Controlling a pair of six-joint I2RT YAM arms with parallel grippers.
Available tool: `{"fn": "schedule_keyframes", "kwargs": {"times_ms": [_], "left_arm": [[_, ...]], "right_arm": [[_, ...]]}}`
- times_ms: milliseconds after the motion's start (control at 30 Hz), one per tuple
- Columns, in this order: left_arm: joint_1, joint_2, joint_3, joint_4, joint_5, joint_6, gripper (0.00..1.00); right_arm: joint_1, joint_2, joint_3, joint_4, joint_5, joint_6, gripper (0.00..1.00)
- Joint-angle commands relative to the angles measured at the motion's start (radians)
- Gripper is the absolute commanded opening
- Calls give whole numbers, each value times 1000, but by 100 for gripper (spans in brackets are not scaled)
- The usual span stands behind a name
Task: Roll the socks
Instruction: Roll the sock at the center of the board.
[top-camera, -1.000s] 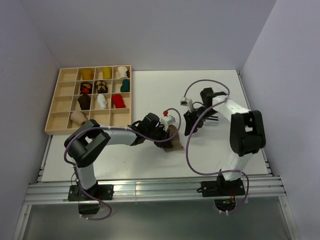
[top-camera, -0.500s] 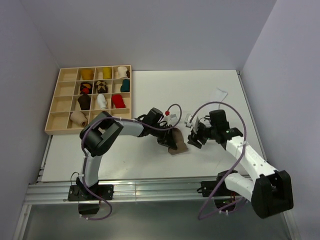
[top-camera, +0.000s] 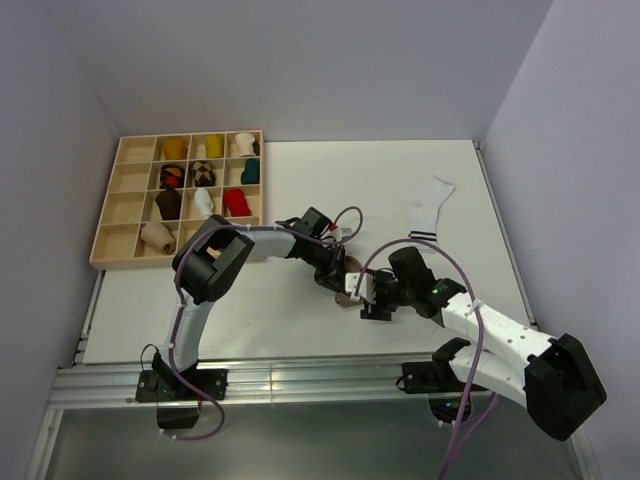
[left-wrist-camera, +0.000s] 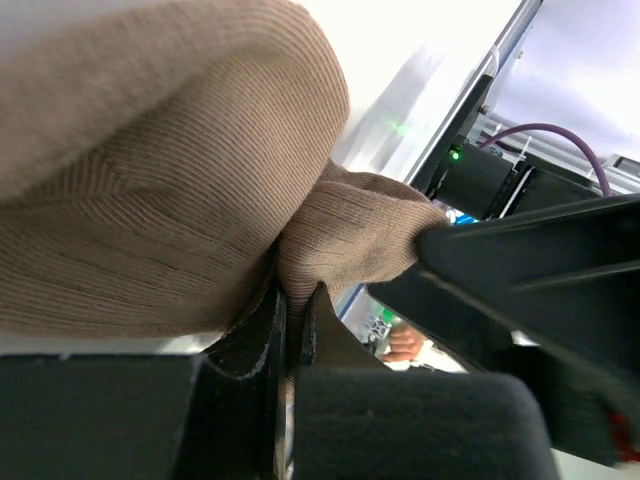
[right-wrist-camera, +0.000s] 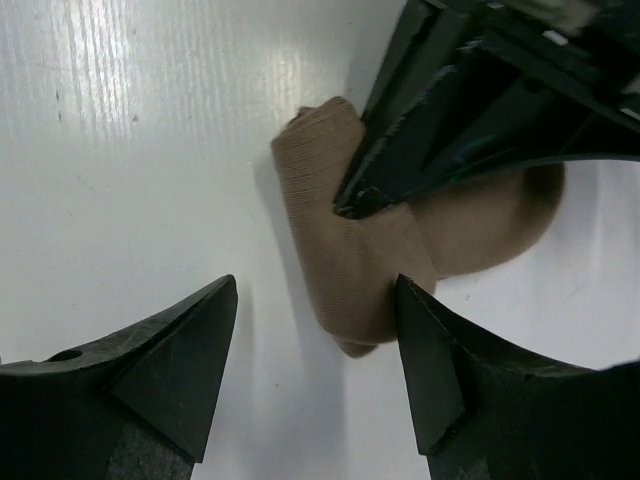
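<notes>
A brown sock (top-camera: 352, 287), partly folded, lies on the white table (top-camera: 300, 190) near its middle front. My left gripper (top-camera: 338, 274) is shut on a fold of it; in the left wrist view the knit (left-wrist-camera: 180, 200) is pinched between the left gripper's (left-wrist-camera: 292, 312) black fingers (left-wrist-camera: 262, 335). My right gripper (top-camera: 368, 298) is open just right of the sock. In the right wrist view the right gripper (right-wrist-camera: 312, 300) straddles the end of the sock (right-wrist-camera: 345, 265), and its right fingertip is close against it. A pale cream sock with a dark-striped cuff (top-camera: 430, 207) lies flat at the back right.
A wooden compartment tray (top-camera: 133, 180) holding several rolled socks stands at the back left. The left gripper's fingers (right-wrist-camera: 450, 120) cross the top of the right wrist view. A metal rail (top-camera: 300, 375) runs along the table's near edge.
My right gripper has moved a little toward the front, beside the brown sock. My left gripper is still shut on the sock. The cream sock now shows.
</notes>
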Motion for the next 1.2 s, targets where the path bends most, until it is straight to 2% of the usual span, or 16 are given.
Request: {"fn": "schedule_keyframes", "kwargs": {"times_ms": [0, 267, 367, 400, 567, 700, 833, 900, 1033, 1167], "left_arm": [[5, 35, 31, -93, -12, 4, 1], [6, 50, 42, -85, 25, 27, 7], [6, 22, 27, -59, 31, 38, 15], [6, 0, 12, -41, 36, 32, 20], [18, -100, -47, 53, -19, 18, 34], [46, -246, -139, 189, -81, -32, 44], [58, -355, -200, 263, -188, -28, 48], [60, -427, -235, 258, -306, -19, 47], [66, -573, -364, 385, -472, -72, 48], [72, -753, -502, 436, -665, -75, 48]], "right_arm": [[49, 40, -35, 107, 77, -24, 71], [100, 189, -13, 203, 155, -18, 66], [100, 240, 13, 214, 170, -12, 49], [102, 267, 22, 216, 183, -9, 34], [100, 287, 40, 155, 195, -18, 22], [99, 258, 51, 78, 207, -19, 20], [99, 247, 97, -77, 193, -18, 21], [100, 263, 138, -137, 178, -21, 21], [99, 319, 220, -311, 152, -33, 20], [94, 463, 312, -447, 111, -53, 20]]}}
